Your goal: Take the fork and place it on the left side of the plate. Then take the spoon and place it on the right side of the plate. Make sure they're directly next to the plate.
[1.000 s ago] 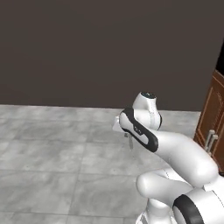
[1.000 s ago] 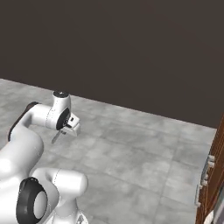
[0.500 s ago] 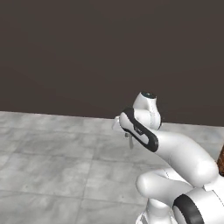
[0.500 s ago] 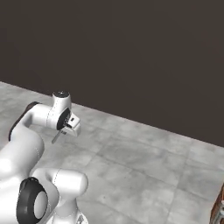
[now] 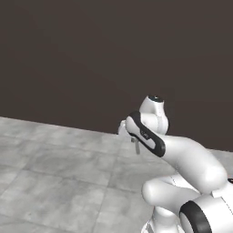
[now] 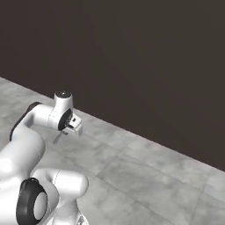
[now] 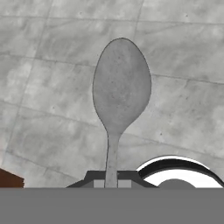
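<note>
1. You have the spoon (image 7: pixel 120 94) pinched by its handle in the gripper (image 7: pixel 111 179), jaws pressed together on it; in the hand view its grey bowl points away from the fingers, over the floor.
2. From the left base view the spoon (image 5: pixel 136 145) shows as a thin grey sliver hanging below the hand, with the arm (image 5: pixel 182 159) folded back towards its base.
3. From the right base view you see the same sliver (image 6: pixel 59 138) slanting down from the gripper (image 6: pixel 66 132), held in the air above the floor (image 6: pixel 145 176).
4. Under you is a floor of large grey marbled tiles (image 5: pixel 59 177) with faint seams.
5. Ahead stands a plain dark brown wall (image 5: pixel 91 59), meeting the floor in a straight line.
6. A small piece of reddish-brown wood (image 7: pixel 8 179) sits at the lower left of the hand view.
</note>
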